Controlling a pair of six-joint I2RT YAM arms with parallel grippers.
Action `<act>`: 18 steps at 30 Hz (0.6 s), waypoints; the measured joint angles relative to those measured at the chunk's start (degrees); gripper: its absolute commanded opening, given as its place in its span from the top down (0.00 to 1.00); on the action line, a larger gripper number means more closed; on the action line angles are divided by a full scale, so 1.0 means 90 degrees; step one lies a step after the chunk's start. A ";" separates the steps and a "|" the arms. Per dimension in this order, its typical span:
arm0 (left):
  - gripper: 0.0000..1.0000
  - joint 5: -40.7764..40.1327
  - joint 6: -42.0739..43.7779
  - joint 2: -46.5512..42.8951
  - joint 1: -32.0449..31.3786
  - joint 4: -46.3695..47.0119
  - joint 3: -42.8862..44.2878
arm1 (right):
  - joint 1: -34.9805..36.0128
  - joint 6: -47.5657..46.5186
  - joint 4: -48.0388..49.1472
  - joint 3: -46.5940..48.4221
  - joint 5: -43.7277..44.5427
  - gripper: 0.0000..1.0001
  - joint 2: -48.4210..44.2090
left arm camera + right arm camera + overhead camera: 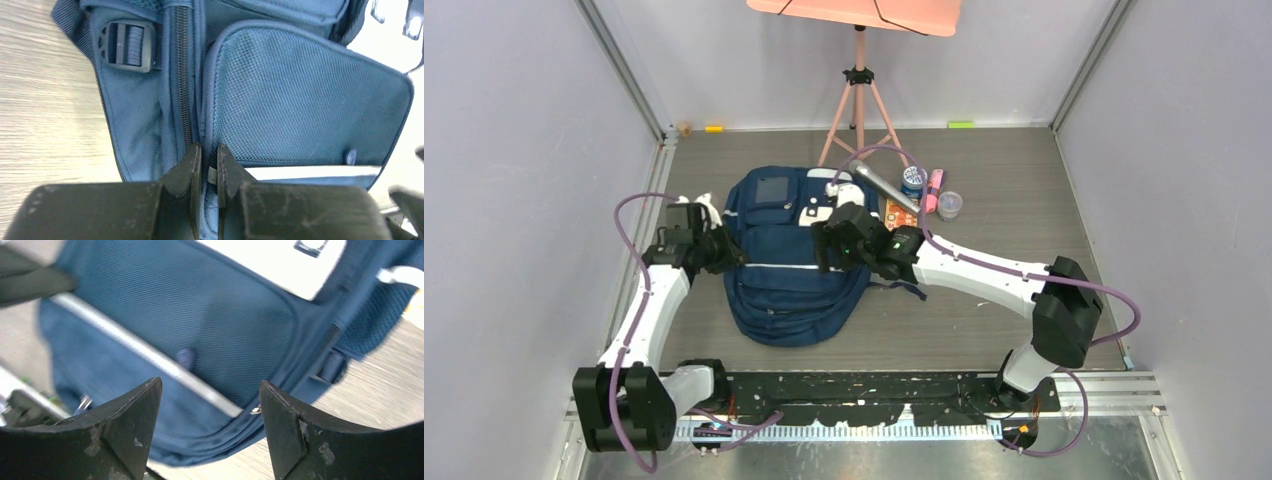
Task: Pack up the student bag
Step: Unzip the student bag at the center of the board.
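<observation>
The student bag (789, 285), navy blue with thin white stripes, lies flat on the wooden floor. My left gripper (730, 250) is at the bag's left edge. In the left wrist view it (209, 150) is shut on a fold of the bag (300, 100) beside a zipper, with a small pale tab pinched between the jaws. My right gripper (826, 248) hovers over the bag's front pocket. In the right wrist view it (210, 390) stands open above the bag (175, 305), with nothing between its fingers. A small metal zipper pull (256, 410) shows near the right finger.
Behind the bag to the right lie a silver microphone (882, 184), a blue-lidded can (912, 180), a pink item (934, 190), a clear round tub (949, 205) and an orange packet (900, 212). A pink tripod (859, 110) stands at the back. Grey walls enclose both sides.
</observation>
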 measured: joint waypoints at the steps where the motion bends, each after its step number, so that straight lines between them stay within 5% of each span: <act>1: 1.00 -0.0100 -0.0068 -0.0078 -0.0221 -0.0007 -0.0068 | -0.0124 0.0078 -0.0068 -0.0087 0.0073 0.22 0.0015; 2: 0.98 -0.0151 -0.0138 -0.0131 -0.0398 -0.0022 -0.0117 | -0.0284 0.0194 -0.0199 -0.0187 0.0180 0.23 0.0046; 6: 0.54 -0.0333 -0.0338 -0.0294 -0.0869 -0.0083 -0.0240 | -0.0461 0.0578 -0.0478 -0.0401 0.0442 0.23 0.0151; 8: 0.41 -0.0517 -0.0308 -0.0437 -0.1003 -0.0209 -0.0243 | -0.0454 0.0780 -0.0546 -0.0520 0.0498 0.24 0.0153; 12: 0.37 -0.0918 -0.0291 -0.0974 -0.1387 -0.0610 -0.0214 | -0.0447 0.1122 -0.0571 -0.0617 0.0505 0.29 0.0163; 18: 0.48 -0.1248 -0.0517 -0.1656 -0.2387 -0.1195 -0.0100 | -0.0466 0.1469 -0.0561 -0.0673 0.0517 0.46 0.0250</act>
